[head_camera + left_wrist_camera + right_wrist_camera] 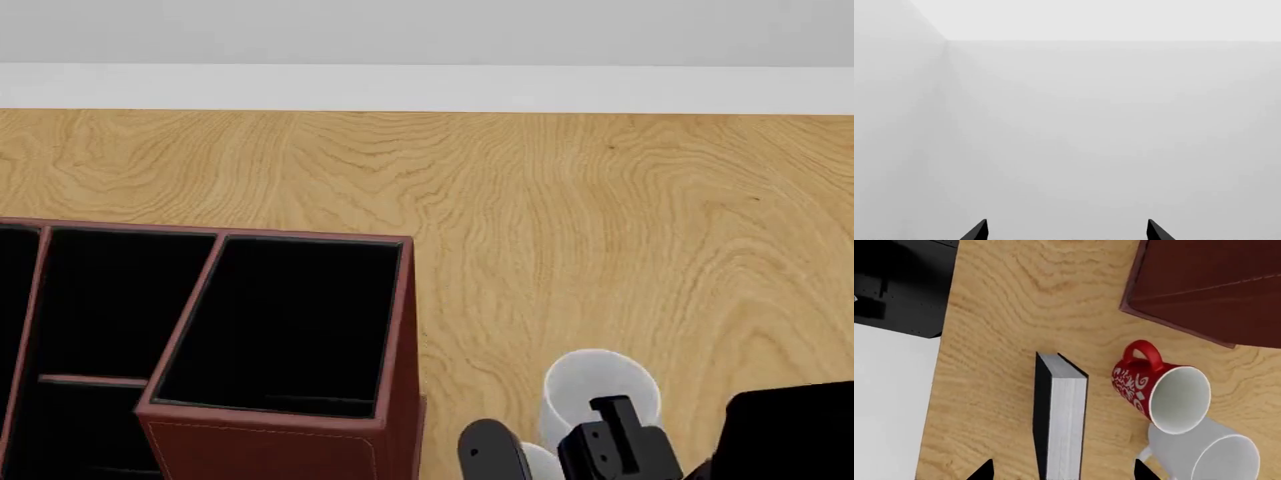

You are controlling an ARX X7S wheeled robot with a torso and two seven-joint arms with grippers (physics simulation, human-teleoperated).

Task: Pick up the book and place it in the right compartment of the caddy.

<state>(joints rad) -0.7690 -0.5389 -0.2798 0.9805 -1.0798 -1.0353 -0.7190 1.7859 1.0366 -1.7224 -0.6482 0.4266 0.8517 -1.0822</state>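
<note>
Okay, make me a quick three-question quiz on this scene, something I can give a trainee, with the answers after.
1. True or false: the book already sits inside the caddy.
2. Multiple choice: in the right wrist view, what stands between the right gripper fingertips? A) the red mug B) the book C) the white mug
3. Fill in: the right compartment currently holds ______.

Key
1. False; it stands upright on the wooden table.
2. B; the fingertips flank it without closing on it.
3. Nothing visible; only its black lining shows.
</note>
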